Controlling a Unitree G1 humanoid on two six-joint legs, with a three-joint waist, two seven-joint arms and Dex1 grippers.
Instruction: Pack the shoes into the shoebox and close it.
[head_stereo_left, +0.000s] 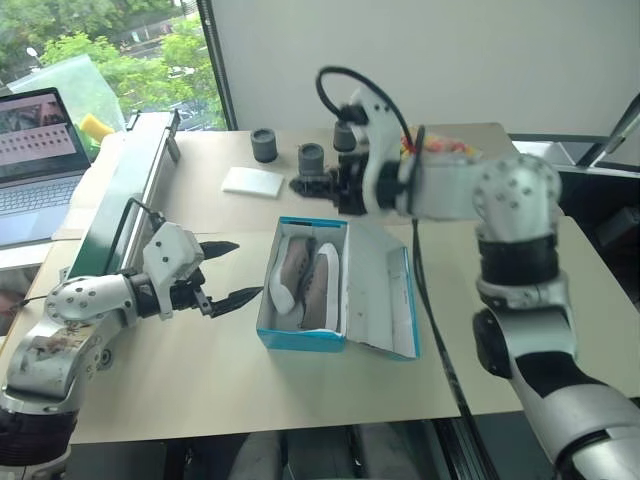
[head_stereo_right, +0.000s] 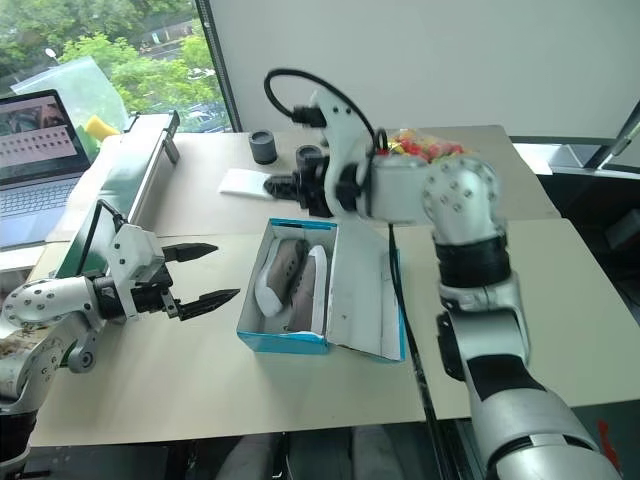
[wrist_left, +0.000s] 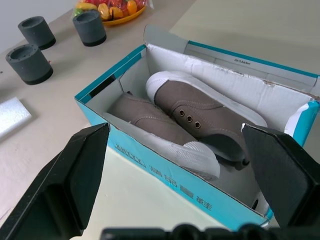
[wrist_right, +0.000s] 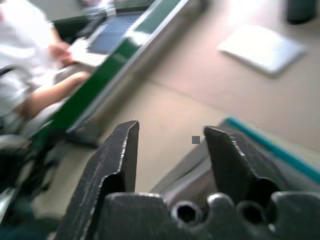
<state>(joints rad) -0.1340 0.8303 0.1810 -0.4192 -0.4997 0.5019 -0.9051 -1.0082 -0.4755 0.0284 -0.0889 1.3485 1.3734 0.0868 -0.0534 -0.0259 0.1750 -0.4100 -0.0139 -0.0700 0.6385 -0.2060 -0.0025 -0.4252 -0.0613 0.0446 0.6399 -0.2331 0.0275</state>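
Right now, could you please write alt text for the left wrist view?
Two grey-brown shoes lie side by side in an open blue shoebox on a beige table. The left hand's black fingers stand wide open in front, holding nothing.

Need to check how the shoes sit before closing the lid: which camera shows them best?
The left wrist view: both shoes sit large and unobstructed inside the shoebox. Both eye views show them smaller, from above. The right wrist view catches just a box edge.

The counter (head_stereo_left: 200, 400) is seen from above and behind by both eye views, facing forward and down. The shoebox (wrist_left: 165, 180) is viewed closely along the left wrist's fingers (wrist_left: 75, 175); it is shared with the eye views. The right wrist view faces across the counter toward a seated person (wrist_right: 30, 75).
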